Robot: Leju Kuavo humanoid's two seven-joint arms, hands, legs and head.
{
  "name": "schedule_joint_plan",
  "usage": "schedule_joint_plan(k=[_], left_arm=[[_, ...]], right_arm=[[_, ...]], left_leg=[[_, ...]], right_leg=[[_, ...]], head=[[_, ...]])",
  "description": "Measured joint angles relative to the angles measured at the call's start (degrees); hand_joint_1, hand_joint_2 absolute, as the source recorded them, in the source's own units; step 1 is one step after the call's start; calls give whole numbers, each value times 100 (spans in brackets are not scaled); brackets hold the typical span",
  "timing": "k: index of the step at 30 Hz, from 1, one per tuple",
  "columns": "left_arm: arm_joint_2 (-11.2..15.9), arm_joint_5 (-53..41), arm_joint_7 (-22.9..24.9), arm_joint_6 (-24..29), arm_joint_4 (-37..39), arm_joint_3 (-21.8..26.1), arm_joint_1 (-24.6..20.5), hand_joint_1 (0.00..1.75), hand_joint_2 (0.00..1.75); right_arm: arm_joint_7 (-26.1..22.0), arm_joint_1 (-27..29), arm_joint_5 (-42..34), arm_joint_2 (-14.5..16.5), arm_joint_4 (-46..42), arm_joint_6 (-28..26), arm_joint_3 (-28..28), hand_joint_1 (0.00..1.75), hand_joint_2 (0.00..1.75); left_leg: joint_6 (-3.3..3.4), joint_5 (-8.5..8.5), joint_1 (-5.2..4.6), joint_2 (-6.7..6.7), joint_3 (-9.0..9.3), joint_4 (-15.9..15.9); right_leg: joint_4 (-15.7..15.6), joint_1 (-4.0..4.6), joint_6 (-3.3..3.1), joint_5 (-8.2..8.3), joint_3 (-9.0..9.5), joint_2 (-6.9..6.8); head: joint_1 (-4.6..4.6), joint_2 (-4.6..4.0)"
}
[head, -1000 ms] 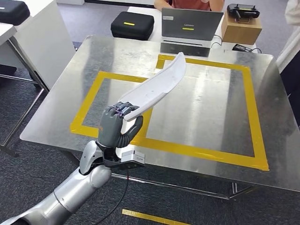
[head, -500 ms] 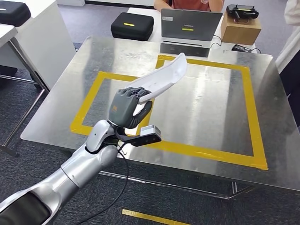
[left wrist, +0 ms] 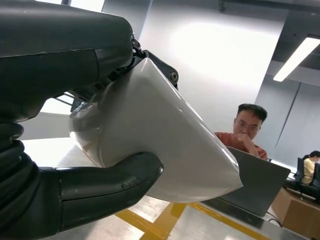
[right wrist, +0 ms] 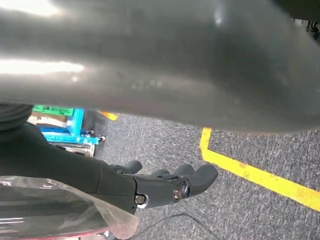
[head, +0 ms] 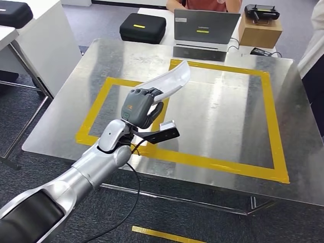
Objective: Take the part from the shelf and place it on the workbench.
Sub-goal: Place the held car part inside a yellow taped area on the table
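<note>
Head view: left hand (head: 139,107) fingers clamp long white curved plastic part (head: 168,82); lower it level onto steel table (head: 229,116).

Glossy white plastic part (head: 168,83), smooth; brushed metal desk (head: 229,116) shining, with yellow tape (head: 214,163) on it; matt dark left hand (head: 139,107).

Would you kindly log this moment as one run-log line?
phase: carry to placement | left hand: holds white curved part above steel workbench | right hand: hanging over the floor, holds nothing | part: not yet set down
</note>
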Motion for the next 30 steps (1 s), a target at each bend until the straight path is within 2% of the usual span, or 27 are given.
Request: schedule_joint_plan(k=[11, 30], left_arm=[[-1, -521, 416, 18, 568, 64, -220, 175, 175], [110, -1087, 866, -87, 1110, 111, -247, 175, 175]], right_arm=[[38, -5, 69, 0, 0, 0, 1, 0, 0], [52, -5, 115, 0, 0, -2, 0, 0, 0]], left_leg=[[0, 0, 0, 0, 0, 0], [0, 0, 0, 0, 0, -1]], right_leg=[[1, 0, 0, 0, 1, 0], [1, 0, -1, -2, 1, -1]], head=[[0, 0], [0, 0]])
